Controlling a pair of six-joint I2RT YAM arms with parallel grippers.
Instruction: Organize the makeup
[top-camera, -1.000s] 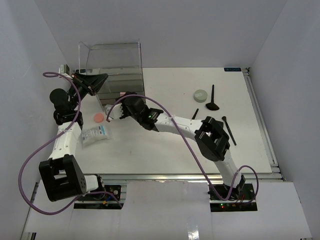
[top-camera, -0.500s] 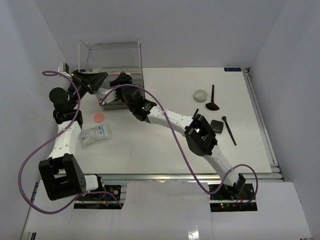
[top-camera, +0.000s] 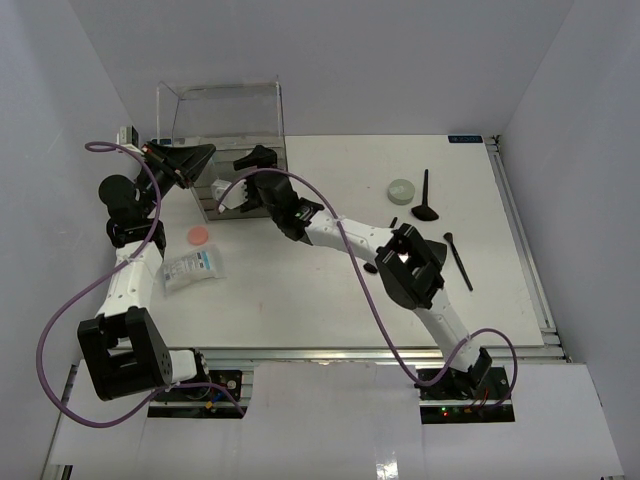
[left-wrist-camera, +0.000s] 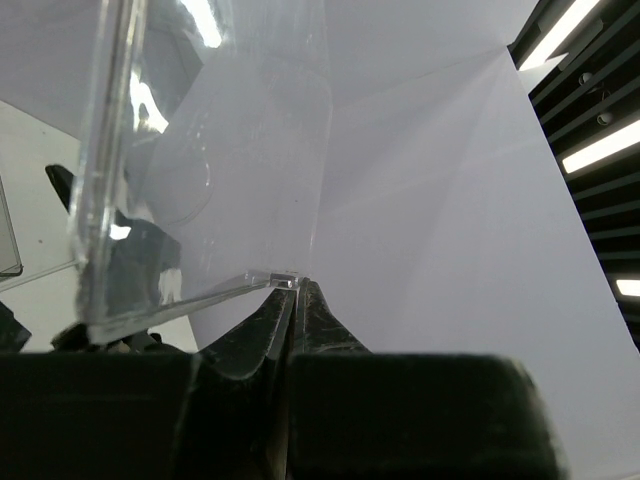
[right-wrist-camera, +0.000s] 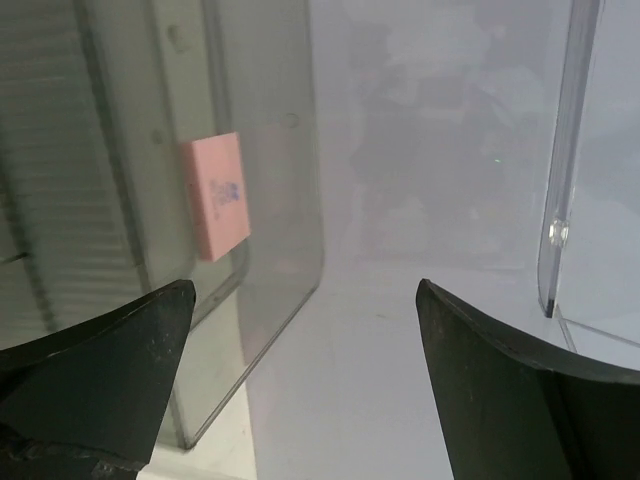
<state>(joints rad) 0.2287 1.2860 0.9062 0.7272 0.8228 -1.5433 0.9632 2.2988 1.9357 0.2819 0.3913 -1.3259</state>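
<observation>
- The right gripper (right-wrist-camera: 302, 288) stands spread wide and empty, poised at the mouth of the box (right-wrist-camera: 565, 150). The palette (right-wrist-camera: 215, 195) lies past its left finger, inside a tinted compartment of the box and apart from both fingers.
- The left gripper (left-wrist-camera: 292, 295) is clenched on the edge of a clear panel (left-wrist-camera: 200, 150) of the box, which we judge to be the lid held up.
- With the palette already in, we judge the step in hand to be getting the right arm out of the box. We should back it straight out, clear of the walls, with the left pinch steady so the panel cannot drop on it.
- Right of the box lie the green disc (top-camera: 401, 189) and brushes (top-camera: 426, 195). In front of the box lie the pink disc (top-camera: 199, 235) and a packet (top-camera: 192, 266).
- Only the right wrist view shows the palette inside, and only the left wrist view shows the pinch. Only the top view shows what lies outside the box.
</observation>
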